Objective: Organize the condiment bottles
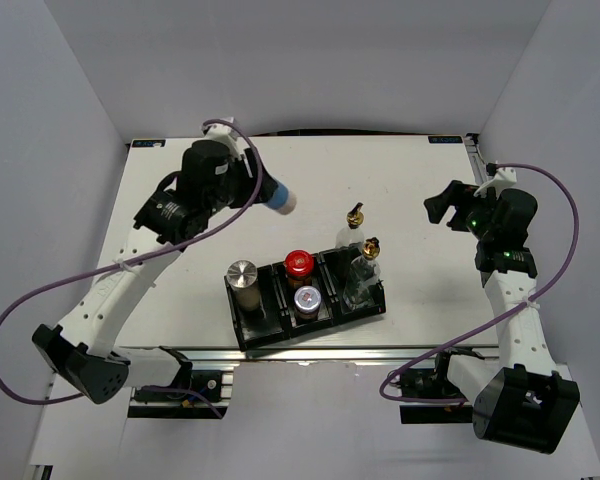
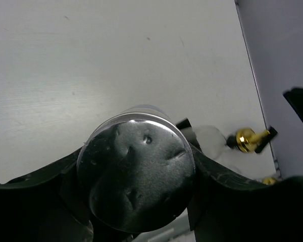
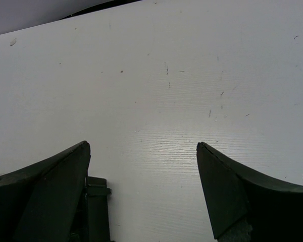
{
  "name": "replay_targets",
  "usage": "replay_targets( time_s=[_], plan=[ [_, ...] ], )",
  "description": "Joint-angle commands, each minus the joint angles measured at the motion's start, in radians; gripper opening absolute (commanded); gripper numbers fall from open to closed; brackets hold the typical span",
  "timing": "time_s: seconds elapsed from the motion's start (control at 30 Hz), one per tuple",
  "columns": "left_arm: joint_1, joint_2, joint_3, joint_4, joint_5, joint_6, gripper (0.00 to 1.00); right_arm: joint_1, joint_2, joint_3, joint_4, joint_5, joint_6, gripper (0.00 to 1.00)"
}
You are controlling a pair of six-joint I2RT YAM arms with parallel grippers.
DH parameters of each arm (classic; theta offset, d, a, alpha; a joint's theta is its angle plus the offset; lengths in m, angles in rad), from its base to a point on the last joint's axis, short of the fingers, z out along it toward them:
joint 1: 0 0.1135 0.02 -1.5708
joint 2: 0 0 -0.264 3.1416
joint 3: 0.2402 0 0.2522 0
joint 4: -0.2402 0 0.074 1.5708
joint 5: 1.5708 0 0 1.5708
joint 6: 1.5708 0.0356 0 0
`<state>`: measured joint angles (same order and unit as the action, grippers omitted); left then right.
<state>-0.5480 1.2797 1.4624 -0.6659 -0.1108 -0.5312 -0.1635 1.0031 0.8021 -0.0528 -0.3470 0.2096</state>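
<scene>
We count six containers. A silver-lidded shaker stands upright in the left compartment of the tray. In the middle one a red-lidded dark jar stands behind a second silver-lidded shaker. One clear glass bottle with a gold pourer stands in the right compartment, the other bottle just behind it on the table. The third shaker is tilted off the table, clamped in the left gripper, its silver lid facing the wrist camera
</scene>
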Motion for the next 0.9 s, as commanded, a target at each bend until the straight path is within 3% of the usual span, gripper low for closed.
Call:
replay_targets(
  time_s=[0.0,0.1,0.2,0.53,0.73,0.87],
  plan=[
    [-0.076,0.010,0.085,-0.130,0.096,0.002,0.06,-0.004,0.003,0.011,0.002,0.040,0.002,0.89],
    [-0.208,0.035,0.121,-0.230,0.051,-0.018,0.02,-0.004,0.014,0.012,-0.007,0.046,0.008,0.89],
    [-0.263,0.015,0.099,-0.284,-0.021,-0.055,0.00,-0.004,0.028,0.028,-0.028,0.051,0.008,0.89],
    [-0.314,-0.164,-0.121,-0.252,-0.032,-0.133,0.00,-0.004,0.048,0.032,-0.035,0.059,0.011,0.89],
    [-0.382,-0.214,-0.273,-0.212,-0.078,-0.139,0.00,-0.004,0.064,0.040,-0.028,0.054,0.010,0.89],
    [-0.438,-0.207,-0.293,-0.221,-0.118,-0.133,0.00,-0.004,0.086,0.052,-0.033,0.045,0.004,0.89]
  ],
)
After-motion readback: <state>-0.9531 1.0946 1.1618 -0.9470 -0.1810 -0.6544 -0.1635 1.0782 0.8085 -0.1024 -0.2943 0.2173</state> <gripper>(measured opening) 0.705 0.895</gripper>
